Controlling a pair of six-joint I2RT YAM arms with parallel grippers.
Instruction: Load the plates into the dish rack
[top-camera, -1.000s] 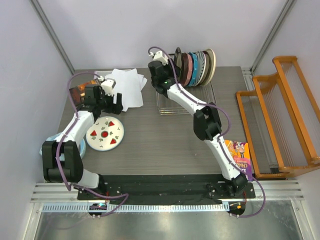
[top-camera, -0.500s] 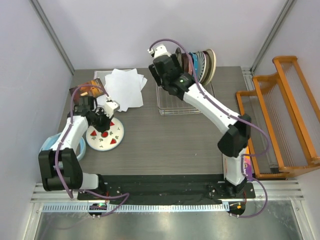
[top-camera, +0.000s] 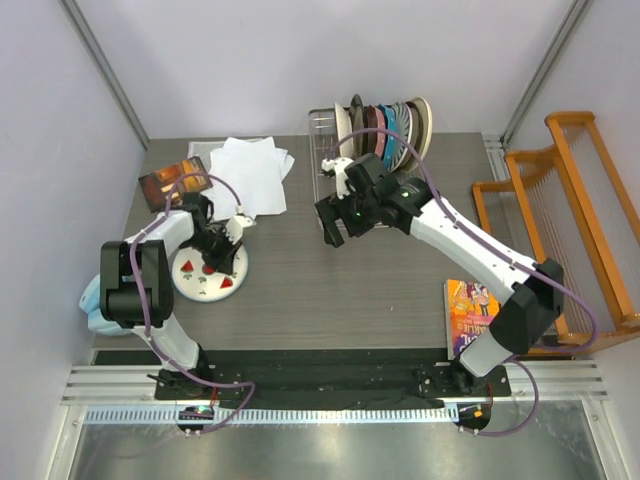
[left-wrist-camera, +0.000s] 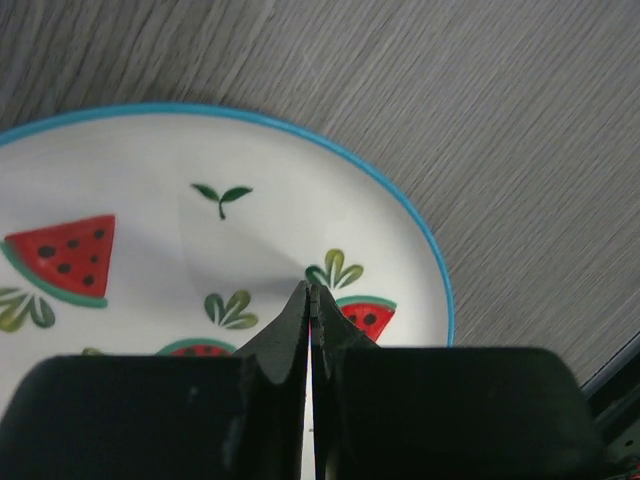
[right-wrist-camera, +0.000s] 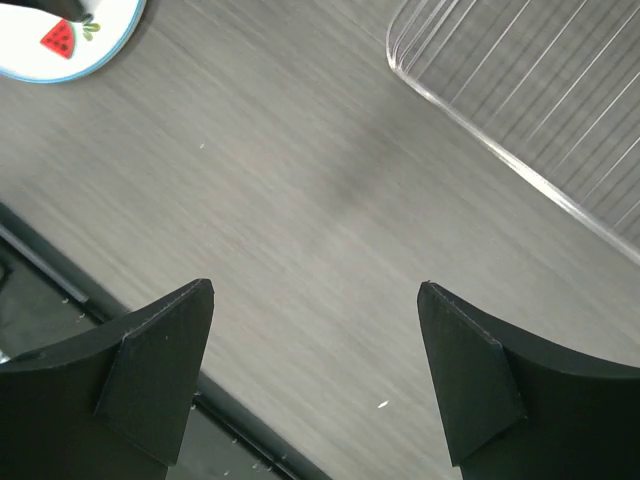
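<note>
1. At the table's 9 o'clock edge, one pale blue thing (top-camera: 92, 295) pokes out beside the left arm; I cannot tell what it is.
2. One orange-brown picture card (top-camera: 172, 181) lies flat at about 10 o'clock.
3. One plate (top-camera: 210, 287) is out on the table at 9 o'clock: white with a blue rim, red watermelon slices and green sprigs. It lies flat, well apart from the rack.
4. The left gripper (top-camera: 213, 255) hangs over that plate. In the left wrist view its fingers (left-wrist-camera: 285, 340) are pressed together, tips pointing at the plate's face (left-wrist-camera: 150, 190), and nothing is caught between them.
5. A loose heap of white paper sheets (top-camera: 252, 175) lies at 11 o'clock, just beyond the plate; they overlap too much for me to count.
6. The right gripper (top-camera: 333, 222) hovers over bare wood near the middle. Its fingers (right-wrist-camera: 160, 360) are spread wide, with nothing between them.
7. One silver dish rack (top-camera: 322, 140) stands at 1 o'clock. The right arm slants across its near side.
8. The upright plates (top-camera: 390, 130) are packed at the rack's far end, at least eight as far as I can tell.
9. One bright book (top-camera: 470, 310) lies at 4 o'clock.
10. One orange wooden rack (top-camera: 560, 230) stands off the table at 3 o'clock.
</note>
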